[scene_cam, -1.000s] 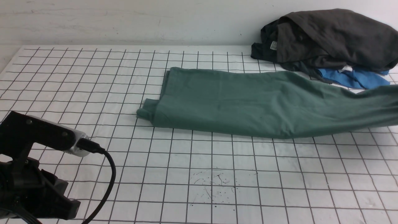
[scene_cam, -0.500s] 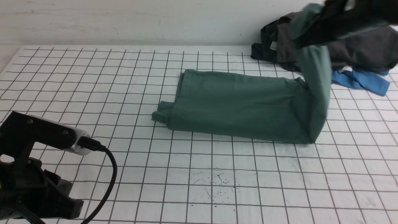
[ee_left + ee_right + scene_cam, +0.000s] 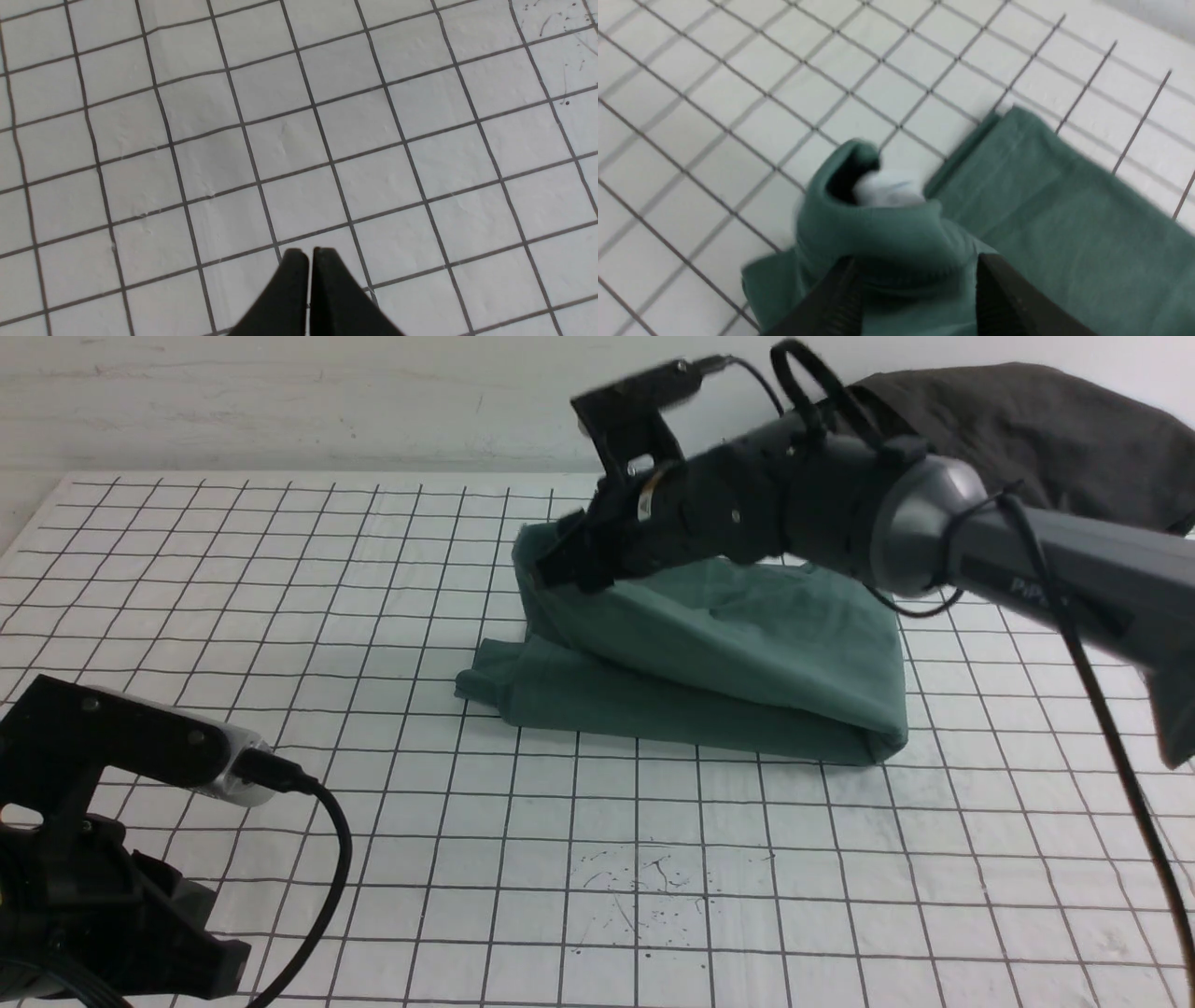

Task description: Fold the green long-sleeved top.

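Green long-sleeved top [image 3: 738, 653] blurred, being released by right end effector [image 3: 917, 277]; left end effector [image 3: 309, 254] closed.

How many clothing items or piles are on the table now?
2: the green top mid-table, being let go by the right gripper, and a dark heap at the far right. The right arm may hide more.

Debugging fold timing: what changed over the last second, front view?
The right gripper, now letting go of the green long-sleeved top, came into view and carried its right end up and leftward over the rest, doubling it. The top slid slightly right. The left gripper, shut, and the dark clothes heap stayed put.
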{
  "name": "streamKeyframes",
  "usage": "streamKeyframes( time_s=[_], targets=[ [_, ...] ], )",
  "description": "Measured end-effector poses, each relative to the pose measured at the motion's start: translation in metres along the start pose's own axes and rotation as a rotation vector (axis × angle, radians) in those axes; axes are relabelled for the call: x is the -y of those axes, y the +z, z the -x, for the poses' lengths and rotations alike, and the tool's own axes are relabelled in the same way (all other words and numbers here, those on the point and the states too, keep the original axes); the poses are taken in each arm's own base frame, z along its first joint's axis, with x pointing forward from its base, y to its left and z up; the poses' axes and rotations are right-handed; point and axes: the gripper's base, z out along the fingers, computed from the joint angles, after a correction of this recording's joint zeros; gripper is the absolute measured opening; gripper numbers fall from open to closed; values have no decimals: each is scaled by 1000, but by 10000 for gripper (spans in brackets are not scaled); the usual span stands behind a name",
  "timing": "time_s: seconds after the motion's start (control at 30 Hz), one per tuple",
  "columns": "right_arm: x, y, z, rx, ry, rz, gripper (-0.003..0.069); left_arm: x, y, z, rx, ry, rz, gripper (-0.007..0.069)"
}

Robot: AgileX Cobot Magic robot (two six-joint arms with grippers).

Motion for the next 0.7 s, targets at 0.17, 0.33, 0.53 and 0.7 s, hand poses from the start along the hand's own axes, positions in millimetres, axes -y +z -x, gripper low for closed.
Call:
streamKeyframes(
  time_s=[0.17,0.33,0.53,0.7],
  targets=[
    [3,-22,23,-15,-6,-5,376,0,0,-1,-6,0,0,-7],
    [2,3,-2,-121,1,0,282,0,0,-1,-6,0,0,-7],
    [-8,71,-59,-209,101,23,82,0,0,0,-5,0,0,-7],
    [-33,78,-66,-223,116,89,-3,0,0,0,-5,-1,-1,-7]
  ],
)
